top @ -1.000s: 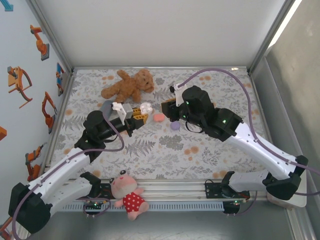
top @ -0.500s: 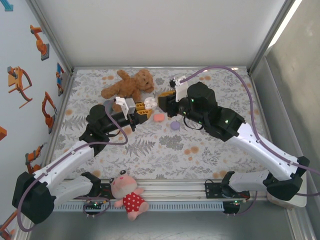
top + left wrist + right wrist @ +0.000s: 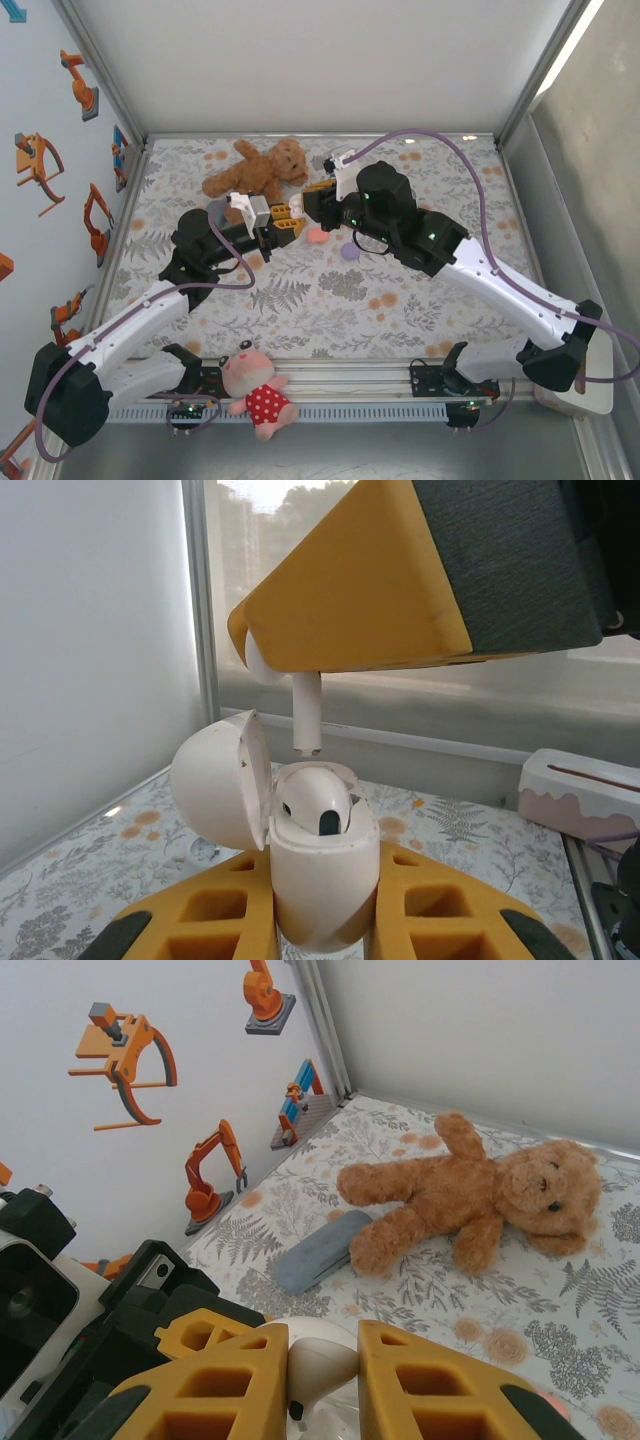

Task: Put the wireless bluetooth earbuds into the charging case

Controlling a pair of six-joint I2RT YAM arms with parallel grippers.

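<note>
White earbud [image 3: 305, 712], stem pointing straight down, hangs pinched in the right gripper [image 3: 322, 1365] just above the open charging case [image 3: 322, 870] (one bud [image 3: 318, 806] already seated), which the left gripper [image 3: 322, 935] clamps upright; the move is downward.

Charging case [image 3: 318, 875]: white, lid included. Earbud [image 3: 305, 712]: white. Left claw [image 3: 320, 920] and right claw [image 3: 323, 1365]: yellow-orange fingers, dark grey pads. Tabletop [image 3: 320, 300] cloth: pale grey fern print, orange flowers. Teddy bear [image 3: 470, 1195]: tan-brown. Doll [image 3: 255, 385]: pink, red white-dotted dress. Pink case [image 3: 317, 236], purple case [image 3: 350, 252]
</note>
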